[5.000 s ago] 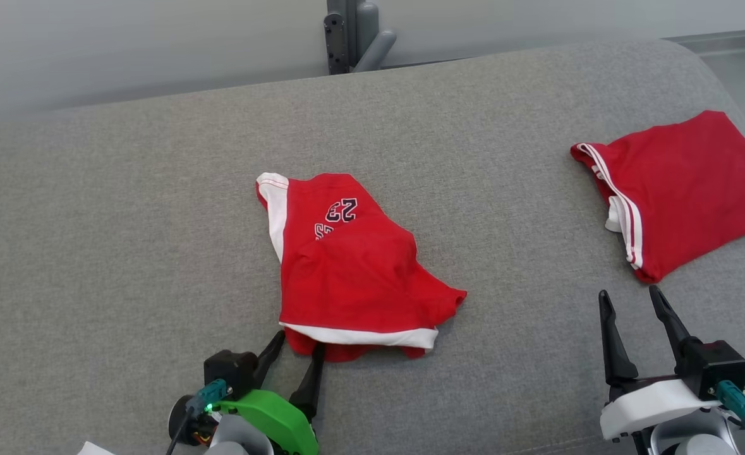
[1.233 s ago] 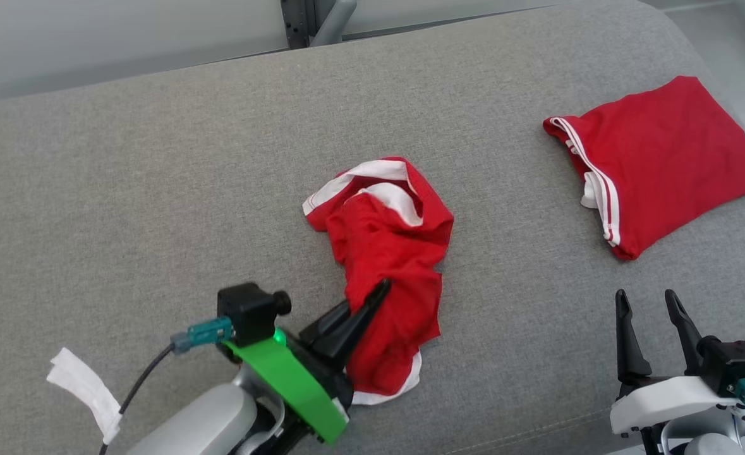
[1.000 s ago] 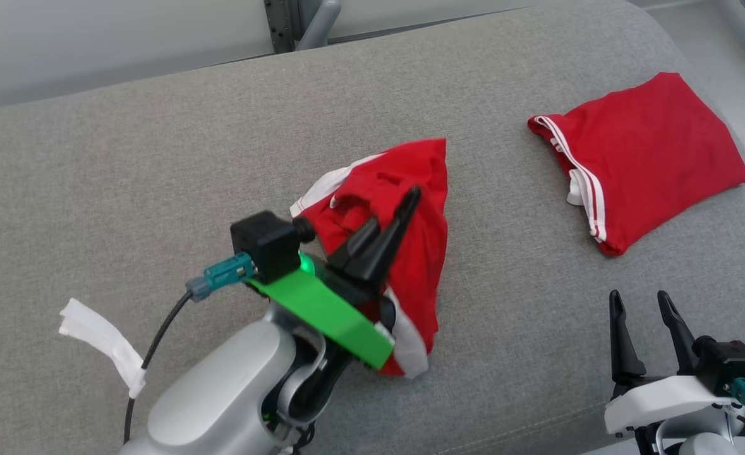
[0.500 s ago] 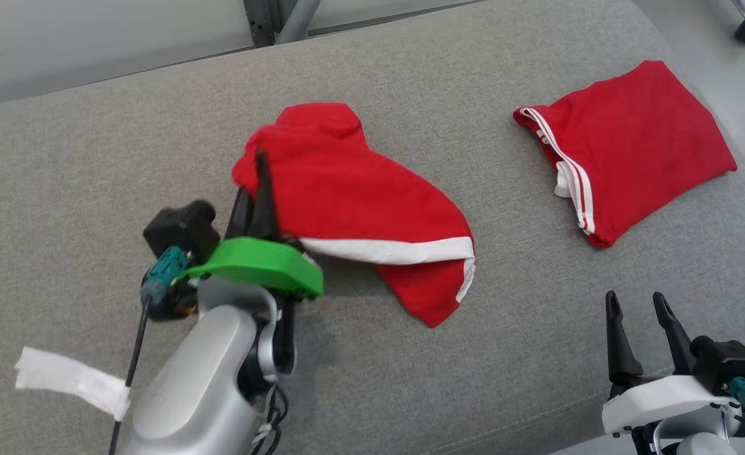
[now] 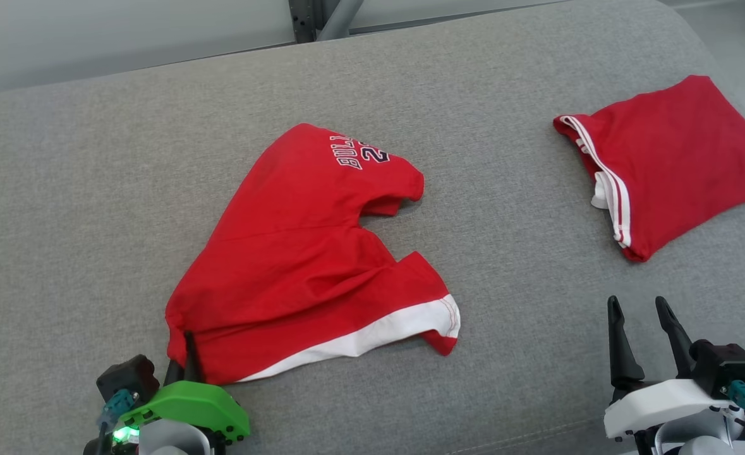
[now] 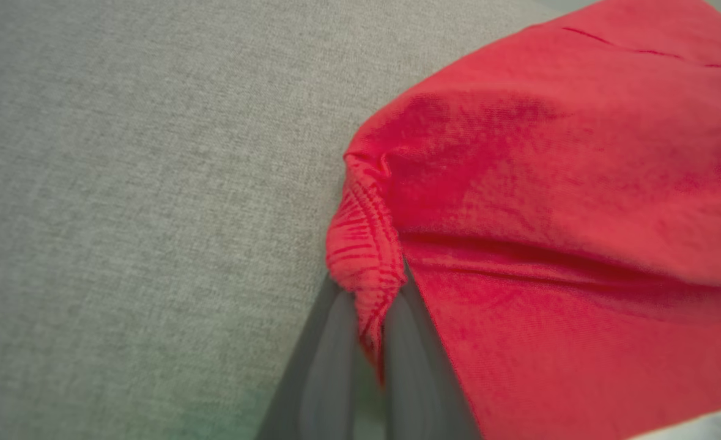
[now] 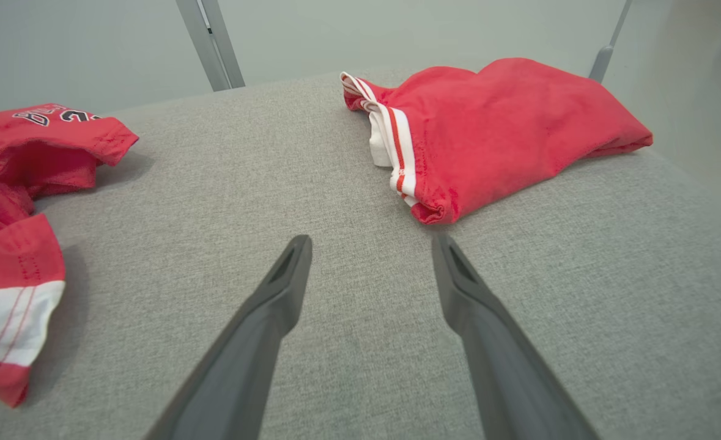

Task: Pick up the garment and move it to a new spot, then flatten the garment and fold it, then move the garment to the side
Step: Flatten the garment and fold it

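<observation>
We see a padded grey bench (image 5: 94, 158) with a pale wall behind it. Across its middle, reaching toward the near left, lies the red garment (image 5: 296, 253). It is loosely spread and creased, with a deep notch in its right edge. Well apart from it, at the bench's far right, sits a second red garment (image 5: 682, 158), folded into a neat block.

At the lower right of the head view is the right pincer (image 5: 636, 309). Its two dark fingers are spread with nothing between them, and they point up the bench toward the folded block. At the lower left is the left pincer (image 5: 182, 357), under its green cover. It is pressed together on the red garment's near-left corner. Our left wrist view shows that ribbed corner bunched tight between the two fingers.

A white band (image 5: 372, 332) runs along the garment's near hem. White stripes (image 5: 612, 189) edge the folded block's left side. Dark lettering (image 5: 356, 153) sits near the garment's far edge, sideways to us. A dark metal post (image 5: 312, 11) stands just behind the bench.
</observation>
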### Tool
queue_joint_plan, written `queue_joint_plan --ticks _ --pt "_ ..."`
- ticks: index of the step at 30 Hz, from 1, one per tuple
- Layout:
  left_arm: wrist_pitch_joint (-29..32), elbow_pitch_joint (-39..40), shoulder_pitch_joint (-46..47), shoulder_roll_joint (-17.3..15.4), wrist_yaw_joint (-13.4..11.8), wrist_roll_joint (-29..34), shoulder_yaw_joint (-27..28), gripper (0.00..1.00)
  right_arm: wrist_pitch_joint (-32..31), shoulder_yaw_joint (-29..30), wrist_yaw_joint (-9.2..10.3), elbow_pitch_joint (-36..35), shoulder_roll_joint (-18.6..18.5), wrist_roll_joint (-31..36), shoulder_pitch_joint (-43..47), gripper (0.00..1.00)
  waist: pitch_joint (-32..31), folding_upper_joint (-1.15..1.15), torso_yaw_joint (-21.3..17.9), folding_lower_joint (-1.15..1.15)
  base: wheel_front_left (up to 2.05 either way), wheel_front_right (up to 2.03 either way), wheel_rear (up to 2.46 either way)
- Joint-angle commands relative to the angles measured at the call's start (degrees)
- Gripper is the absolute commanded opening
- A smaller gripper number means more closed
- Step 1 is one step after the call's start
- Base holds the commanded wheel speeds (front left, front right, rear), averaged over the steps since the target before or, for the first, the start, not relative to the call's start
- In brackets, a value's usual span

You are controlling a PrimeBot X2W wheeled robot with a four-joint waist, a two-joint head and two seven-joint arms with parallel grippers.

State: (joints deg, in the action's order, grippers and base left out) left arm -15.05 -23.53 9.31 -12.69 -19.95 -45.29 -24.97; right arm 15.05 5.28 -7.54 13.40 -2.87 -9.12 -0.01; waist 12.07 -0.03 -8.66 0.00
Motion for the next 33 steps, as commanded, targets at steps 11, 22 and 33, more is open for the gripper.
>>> queue_joint_plan --ticks 11,22,33 --pt "-0.1 2.6 1.6 2.8 1.9 5.2 -0.6 1.00 0.2 -0.1 0.11 0.0 -0.1 1.4 0.2 1.00 -0.5 0.03 4.7 0.00 0.00 0.00 0.00" --pt "3.0 8.4 -3.0 -3.2 3.5 6.4 -2.8 1.00 0.2 -0.1 0.11 0.0 -0.1 1.1 1.6 1.00 -1.3 0.03 3.9 0.00 0.00 0.00 0.00" --pt "9.5 21.8 -9.2 -8.7 -0.9 8.2 -4.8 1.00 0.2 -0.1 0.11 0.1 -0.1 1.0 0.8 1.00 -0.6 0.03 3.0 0.00 0.00 0.00 0.00"
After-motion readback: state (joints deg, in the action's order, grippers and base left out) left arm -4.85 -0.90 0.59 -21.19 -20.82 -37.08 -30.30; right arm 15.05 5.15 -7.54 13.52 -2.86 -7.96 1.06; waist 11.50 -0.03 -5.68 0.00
